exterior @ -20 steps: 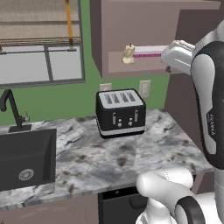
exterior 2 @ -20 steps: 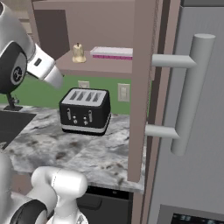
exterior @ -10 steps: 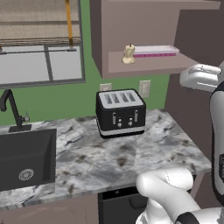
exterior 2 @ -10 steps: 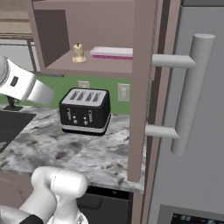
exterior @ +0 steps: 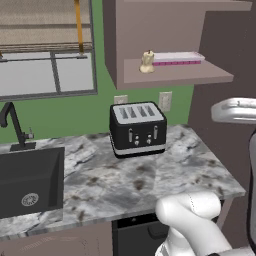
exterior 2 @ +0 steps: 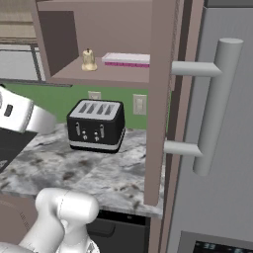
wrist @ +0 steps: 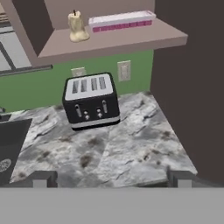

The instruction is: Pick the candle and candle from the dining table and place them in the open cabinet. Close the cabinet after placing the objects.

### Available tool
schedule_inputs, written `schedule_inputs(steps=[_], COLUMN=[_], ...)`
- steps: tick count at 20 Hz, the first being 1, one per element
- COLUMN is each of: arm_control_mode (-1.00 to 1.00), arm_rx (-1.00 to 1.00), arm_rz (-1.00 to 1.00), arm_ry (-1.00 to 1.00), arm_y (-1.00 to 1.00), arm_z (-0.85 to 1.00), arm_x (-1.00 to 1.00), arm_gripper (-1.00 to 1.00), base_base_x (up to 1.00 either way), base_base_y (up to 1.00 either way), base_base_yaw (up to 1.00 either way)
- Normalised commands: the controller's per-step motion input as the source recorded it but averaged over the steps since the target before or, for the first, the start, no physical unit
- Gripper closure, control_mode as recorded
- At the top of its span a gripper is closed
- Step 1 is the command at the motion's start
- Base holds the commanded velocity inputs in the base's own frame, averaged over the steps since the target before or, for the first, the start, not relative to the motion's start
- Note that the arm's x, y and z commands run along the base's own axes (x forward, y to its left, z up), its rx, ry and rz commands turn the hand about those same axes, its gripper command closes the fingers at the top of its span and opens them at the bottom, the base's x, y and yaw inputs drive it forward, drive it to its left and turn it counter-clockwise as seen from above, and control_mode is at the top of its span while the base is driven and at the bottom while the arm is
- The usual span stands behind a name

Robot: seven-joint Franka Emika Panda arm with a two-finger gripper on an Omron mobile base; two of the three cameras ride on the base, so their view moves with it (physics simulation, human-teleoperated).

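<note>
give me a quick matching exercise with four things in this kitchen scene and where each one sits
Things:
1. cream candle
2. pink and white box
3. black toaster
4. black sink

Places:
A. set into the marbled counter under the window
B. on the counter below the open cabinet
C. on the cabinet shelf, at the end nearer the window
D. lying flat on the cabinet shelf, beside the candle, on the side away from the window

Pairs: 1-C, 2-D, 3-B, 4-A

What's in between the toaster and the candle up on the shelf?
Just green wall with two white outlets, then the shelf edge. The candle stands above the toaster; the hand view shows it best.
</note>
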Motion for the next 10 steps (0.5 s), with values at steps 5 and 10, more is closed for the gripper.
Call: schedule_inputs(steps=[5,10], arm_control_mode=[-1.0,-1.0], arm_rx=[0.0,0.0], arm_rz=[0.14,0.12], arm_ry=[0.0,0.0], arm_y=[0.0,0.0], arm_z=[-0.22,-0.18], arm_x=[0.0,0.0], arm_gripper=[-1.0,-1.0], base_base_x=[0.0,0.0], base_base_y=[0.0,0.0], base_base_yaw=[0.0,0.0])
